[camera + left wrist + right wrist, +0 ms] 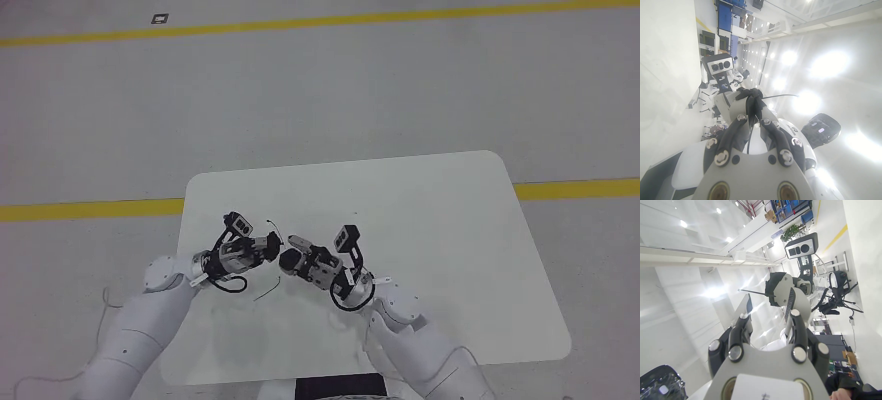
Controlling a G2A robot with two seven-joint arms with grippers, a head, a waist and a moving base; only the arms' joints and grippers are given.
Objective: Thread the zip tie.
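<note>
My left gripper (271, 244) is held above the left part of the white table (450, 220), shut on a thin black zip tie (780, 96). The tie's free end sticks out past the black-wrapped fingertips (753, 93), and its other part hangs down behind the gripper (749, 136). From above, the zip tie (268, 227) curves up over the gripper, and a loose end (266, 292) trails below it. My right gripper (291, 257) faces the left one, tip to tip and very close. In the right wrist view it (770, 294) is open, with the left gripper (776, 289) and the zip tie's end (751, 292) just beyond its fingers.
The table's surface (440, 290) is bare on the right and at the back. Yellow floor lines (90, 209) run behind the table.
</note>
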